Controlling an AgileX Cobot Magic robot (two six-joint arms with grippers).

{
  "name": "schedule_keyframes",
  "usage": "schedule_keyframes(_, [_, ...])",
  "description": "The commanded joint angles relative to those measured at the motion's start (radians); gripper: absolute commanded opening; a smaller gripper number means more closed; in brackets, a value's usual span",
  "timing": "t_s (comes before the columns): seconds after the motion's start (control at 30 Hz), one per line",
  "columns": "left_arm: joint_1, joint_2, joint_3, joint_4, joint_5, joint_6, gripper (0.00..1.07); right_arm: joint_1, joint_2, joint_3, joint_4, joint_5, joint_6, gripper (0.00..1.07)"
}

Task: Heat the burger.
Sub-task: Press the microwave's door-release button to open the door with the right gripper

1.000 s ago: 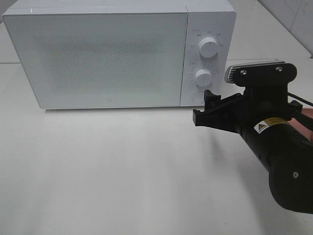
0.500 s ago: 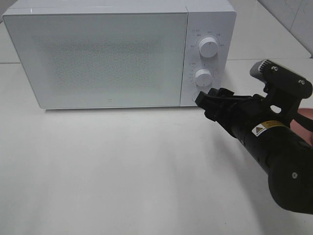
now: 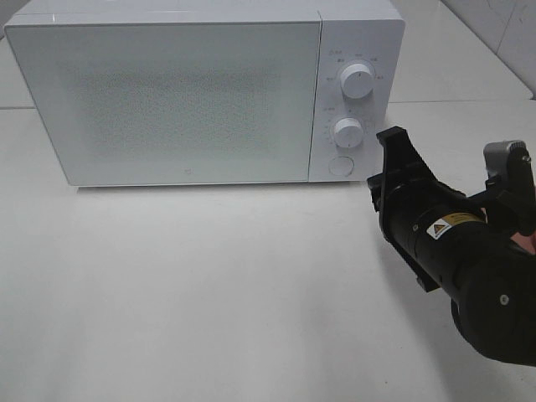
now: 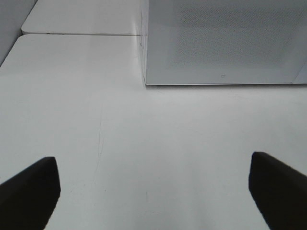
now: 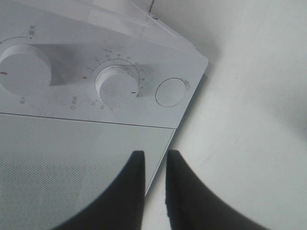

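Left claw (image 4: 153, 191) is released, fingers spread wide over bare desk (image 3: 209, 293), holding nothing and well away from the action. Next along is the microwave (image 3: 193, 100), door closed. The burger isn't in any view. It might be behind that dotted door, but I can't see through it, so can't tell.

Right of the door there's the control strip: upper knob (image 3: 358, 81), lower knob (image 3: 348, 131), and a round button (image 3: 341, 165) at the bottom. The right claw (image 5: 154, 163) sits just beside that strip, fingers pinched nearly together with only a slim gap and nothing between them.

My read is that the step is poking that button to pop the door, using the pinched fingertips as one blunt tip. To do it well, I'd line the tip up square on the button's middle and push straight in, not at a slant. The lower knob sits close above it and would be easy to nudge. Go gently too, since a light microwave could slide back on a smooth desk. Then back off so the door can swing.
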Motion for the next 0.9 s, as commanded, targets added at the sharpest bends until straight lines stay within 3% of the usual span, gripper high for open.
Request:
schedule_keyframes(0.03, [0.002, -0.022, 0.002, -0.001, -0.003, -0.006, 1.00, 0.001, -0.004, -0.006, -0.001, 0.003, 0.079, 0.00])
schedule_keyframes(0.37, [0.002, -0.022, 0.002, -0.001, -0.003, -0.006, 1.00, 0.001, 0.042, -0.018, 0.026, 0.001, 0.178, 0.00])
schedule_keyframes(0.9, [0.002, -0.022, 0.002, -0.001, -0.003, -0.006, 1.00, -0.047, 0.195, -0.152, -0.018, -0.015, 0.252, 0.00])
